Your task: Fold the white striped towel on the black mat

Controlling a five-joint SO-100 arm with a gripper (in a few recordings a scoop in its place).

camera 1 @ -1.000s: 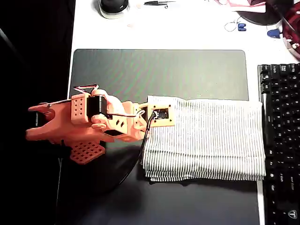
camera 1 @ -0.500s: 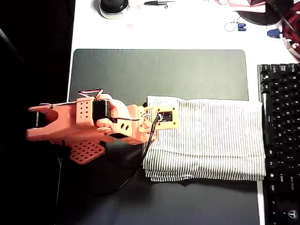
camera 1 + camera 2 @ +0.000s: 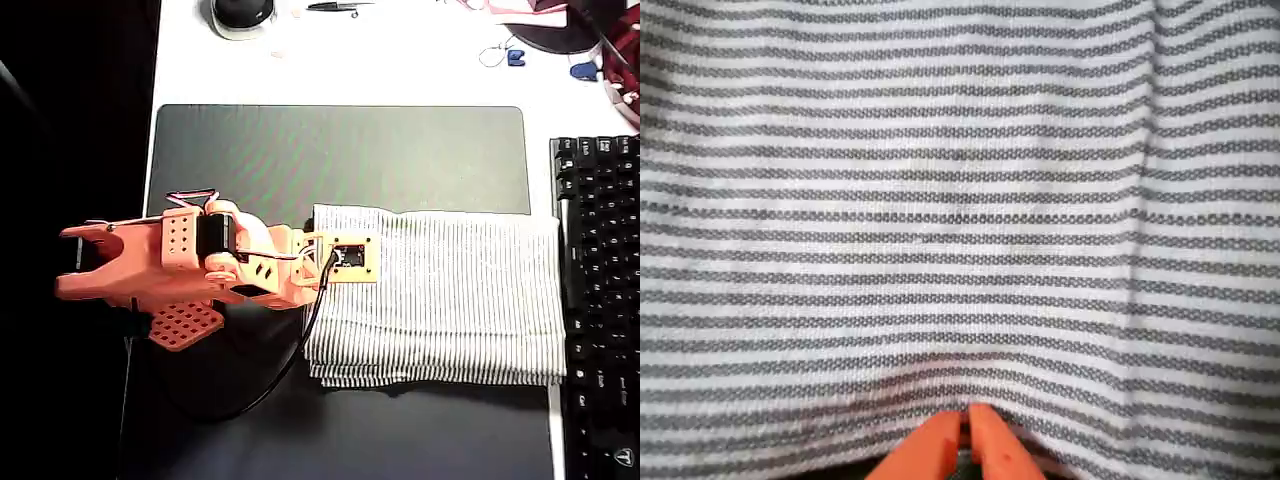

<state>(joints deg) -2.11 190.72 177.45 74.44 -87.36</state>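
We start with the desk point(image 3: 400, 60), white and cluttered along its far edge, which carries the black mat point(image 3: 340, 160) as the working surface. On the mat's right half in the overhead view lies the white striped towel point(image 3: 450, 300), already doubled into a neat rectangle, with stacked layers showing along its lower edge; its right side lies just beside a black keyboard point(image 3: 600, 300). We judge at least one fold is done and another may be intended, since the cloth remains fairly wide.

The orange arm point(image 3: 170, 265) reaches in from the left, its wrist over the towel's upper-left corner. That placement makes sense to us: a corner or edge is where thin cloth can be pinched and carried across.

In the wrist view the jaws point(image 3: 968, 432) have their tips pressed together, with the striped fabric bunching slightly around them. We judge they are pinching the towel's edge, though how much cloth lies between them we cannot tell.
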